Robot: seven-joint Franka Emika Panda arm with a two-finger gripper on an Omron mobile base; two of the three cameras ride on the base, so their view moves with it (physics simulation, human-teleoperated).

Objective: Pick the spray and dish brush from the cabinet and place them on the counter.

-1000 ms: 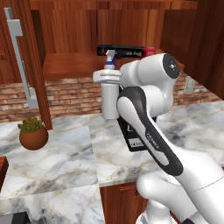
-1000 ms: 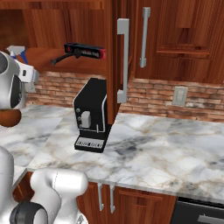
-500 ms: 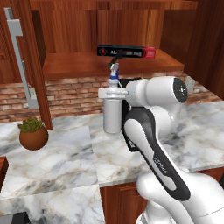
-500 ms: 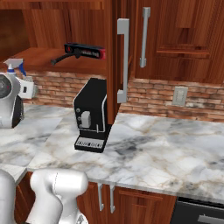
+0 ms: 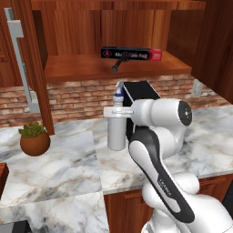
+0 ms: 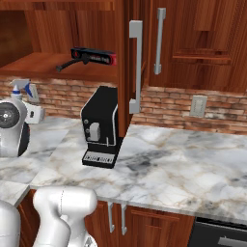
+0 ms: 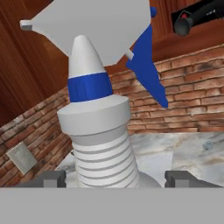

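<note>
spray (image 7: pixel 98 131) held upright between gripper (image 7: pixel 116 179) jaws, bottle hanging above counter (image 5: pixel 68 168) | looked light, rigid, smooth plastic | body grip steadier than neck | dish brush (image 5: pixel 119 63) on cabinet (image 5: pixel 82 68) shelf, above the hand

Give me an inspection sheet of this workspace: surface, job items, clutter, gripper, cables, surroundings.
Surface: marble counter, bare patch under the bottle.
Job's things: spray upright between the fingers, at or just above the counter; contact cannot be told. Dish brush lies on the cabinet shelf.
Clutter: coffee machine, potted plant on the counter; black-and-red box on the shelf.
Grippers: gripper straddles the spray's body, fingers wide.
Cables: nothing seen.
Surroundings: brick backsplash, wall outlet.
</note>
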